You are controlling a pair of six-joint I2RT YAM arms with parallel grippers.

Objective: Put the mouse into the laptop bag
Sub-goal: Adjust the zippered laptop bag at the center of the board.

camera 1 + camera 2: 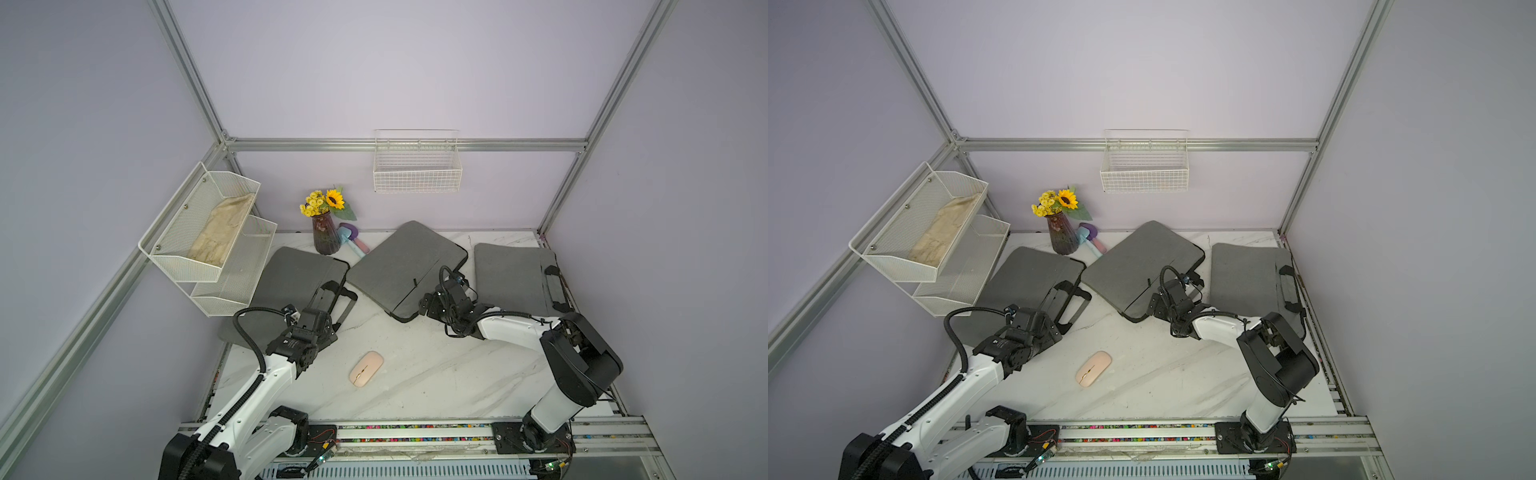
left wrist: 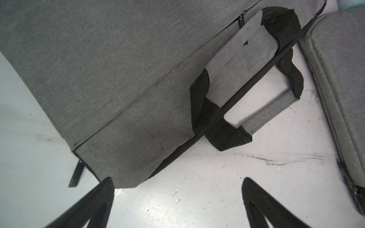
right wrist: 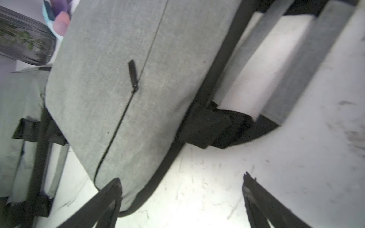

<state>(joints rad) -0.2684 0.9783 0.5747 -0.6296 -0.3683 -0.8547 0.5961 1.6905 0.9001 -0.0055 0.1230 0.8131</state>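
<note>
Both left gripper (image 2: 176, 180) and right gripper (image 3: 181, 177) gape empty, so I risk snagging a handle (image 3: 215, 126) on the middle laptop bag (image 1: 407, 266).

- Mouse (image 1: 366, 369): pale pink, flat oval, top up on the white marbled bench (image 1: 449, 374), near the middle of the front edge, long axis slanted, apart from every bag.
- Middle laptop bag (image 1: 405, 266): grey fabric, flat, skewed, near the back edge; zip pull (image 3: 132, 75) midway along its pocket seam.
- Two similar grey bags with black handles lie flat, one by the left edge (image 1: 291, 278) and one by the right edge (image 1: 511, 274).
</note>
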